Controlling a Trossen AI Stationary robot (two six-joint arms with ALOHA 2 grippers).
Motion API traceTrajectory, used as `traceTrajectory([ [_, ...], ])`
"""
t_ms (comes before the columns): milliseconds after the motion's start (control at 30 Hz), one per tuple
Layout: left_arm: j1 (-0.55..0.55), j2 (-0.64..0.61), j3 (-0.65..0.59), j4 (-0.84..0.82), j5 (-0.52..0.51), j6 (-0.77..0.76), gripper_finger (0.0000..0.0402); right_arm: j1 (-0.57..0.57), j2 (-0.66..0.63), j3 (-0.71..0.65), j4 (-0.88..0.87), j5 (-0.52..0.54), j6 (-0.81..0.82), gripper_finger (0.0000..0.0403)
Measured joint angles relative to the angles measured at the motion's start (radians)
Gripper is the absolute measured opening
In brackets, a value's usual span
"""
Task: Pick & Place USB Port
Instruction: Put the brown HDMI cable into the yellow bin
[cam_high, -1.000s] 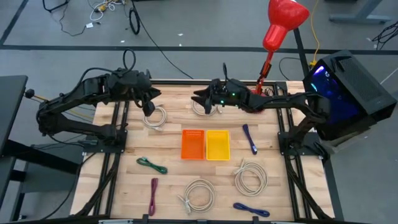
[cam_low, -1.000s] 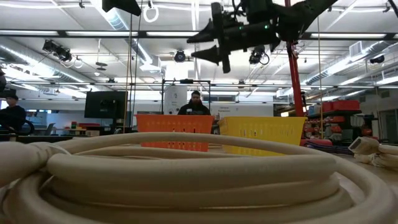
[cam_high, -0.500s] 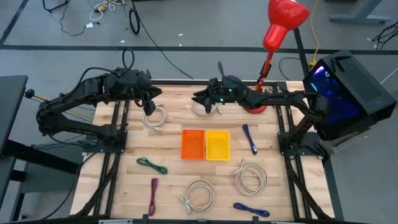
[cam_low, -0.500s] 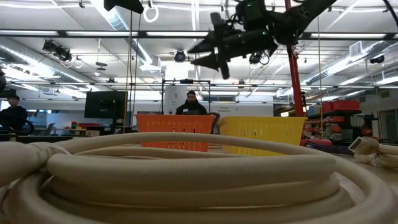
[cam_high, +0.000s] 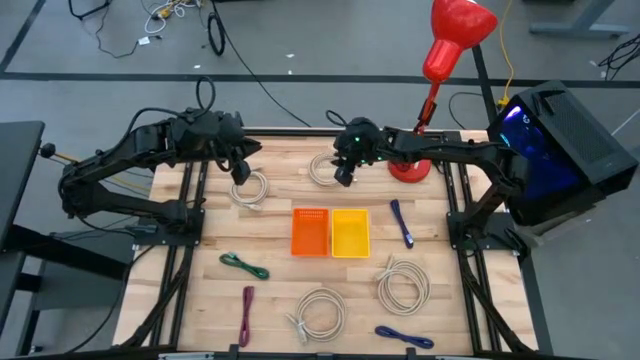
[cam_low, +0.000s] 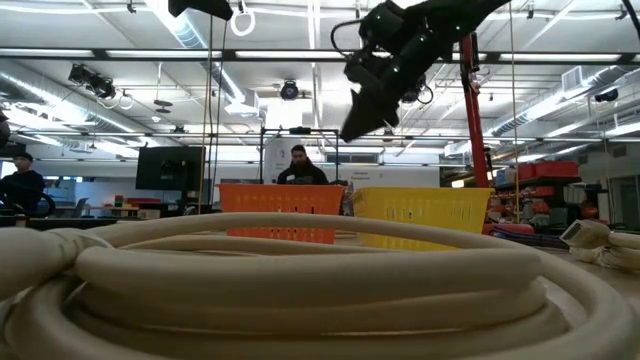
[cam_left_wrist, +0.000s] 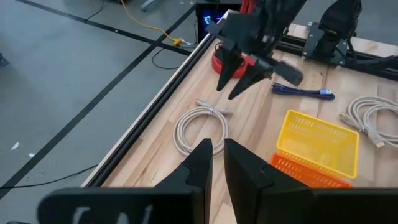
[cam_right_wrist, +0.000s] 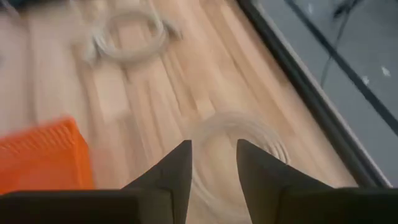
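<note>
Light wooden plank counter (cam_high: 290, 290) standing on grey floor of workshop; person sitting beyond. Orange plastic basket (cam_high: 310, 231) and yellow plastic basket (cam_high: 350, 232) touching side by side mid-counter, both showing nothing inside. Right claw (cam_high: 343, 178) hovering, fingers parted, over coiled white USB cable (cam_high: 325, 170) near far edge. Left claw (cam_high: 240, 176) waiting nearly closed above second white coil (cam_high: 250, 188).
</note>
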Motion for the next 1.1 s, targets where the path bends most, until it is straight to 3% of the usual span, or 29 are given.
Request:
traceTrajectory([
  [200,0.0,0.0,0.0,0.007,0.0,0.0,0.0044,-0.008,0.024,-0.003,-0.136,0.007,-0.061,0.0141],
  [500,-0.001,0.0,0.0,0.011,0.007,-0.002,0.0044,0.009,0.102,-0.001,-0.141,-0.022,-0.104,0.0184],
  [1100,-0.001,0.0,0.0,0.014,0.009,0.009,0.0044,0.035,0.204,-0.001,-0.038,-0.087,-0.104,0.018],
])
